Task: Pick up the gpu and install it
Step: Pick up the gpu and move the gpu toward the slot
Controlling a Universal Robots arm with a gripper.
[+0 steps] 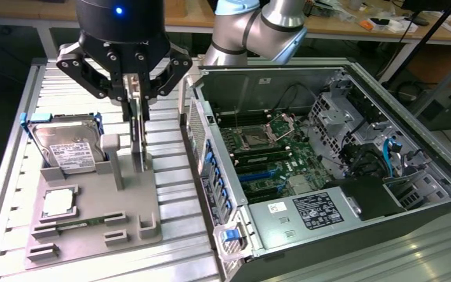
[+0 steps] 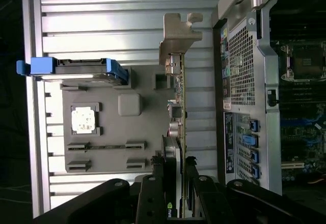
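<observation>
The gpu [image 1: 138, 144] is a thin dark card with a silver bracket. It stands on edge over the grey holder tray [image 1: 92, 238]. My gripper [image 1: 135, 111] comes down from above and is shut on the card's upper edge. In the wrist view the gpu [image 2: 178, 96] runs edge-on away from the gripper [image 2: 175, 175], its silver bracket [image 2: 178, 35] at the far end. I cannot tell whether the card's lower edge still rests in the tray slot. The open computer case [image 1: 351, 76] lies beside it on the exterior view's right.
The holder tray [image 2: 112, 132] also carries a hard drive [image 1: 69, 147] in a blue-cornered frame, a CPU [image 1: 58, 203] and a slim memory stick [image 1: 80, 223]. The case wall with blue clips [image 1: 214, 176] stands close to the card. The motherboard [image 1: 269, 153] lies exposed inside.
</observation>
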